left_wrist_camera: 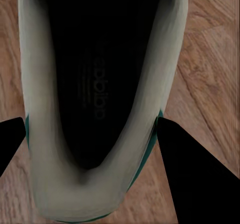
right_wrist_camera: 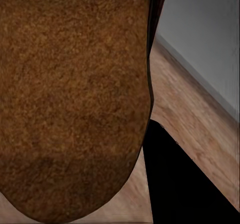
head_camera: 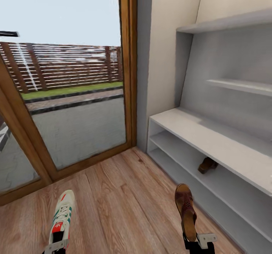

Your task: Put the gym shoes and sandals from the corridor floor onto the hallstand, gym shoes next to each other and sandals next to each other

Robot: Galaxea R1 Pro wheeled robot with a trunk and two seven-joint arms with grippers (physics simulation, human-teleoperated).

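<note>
gym shoe (head_camera: 61,218): smooth white upper that looks like matt leather, green side stripes, red-orange tongue patch; held at its heel by the left gripper (head_camera: 56,246)
shoe lining (left_wrist_camera: 95,74): dark, matt, cloth-like, with faint embossed lettering, between the left fingers (left_wrist_camera: 190,174)
sandal (head_camera: 186,210): dark brown leather look, finely grained, dull sheen; heel at the right gripper (head_camera: 196,242)
sandal insole (right_wrist_camera: 70,94): mottled brown, rough, suede-like, beside the right finger
fingers: flat black, matt
corridor floor (head_camera: 124,201): light brown wood planks, visible grain, satin, beneath both grippers
hallstand (head_camera: 211,140): light grey, smooth, matt painted look, ahead of the right gripper
door frame (head_camera: 130,65): warm varnished wood
</note>
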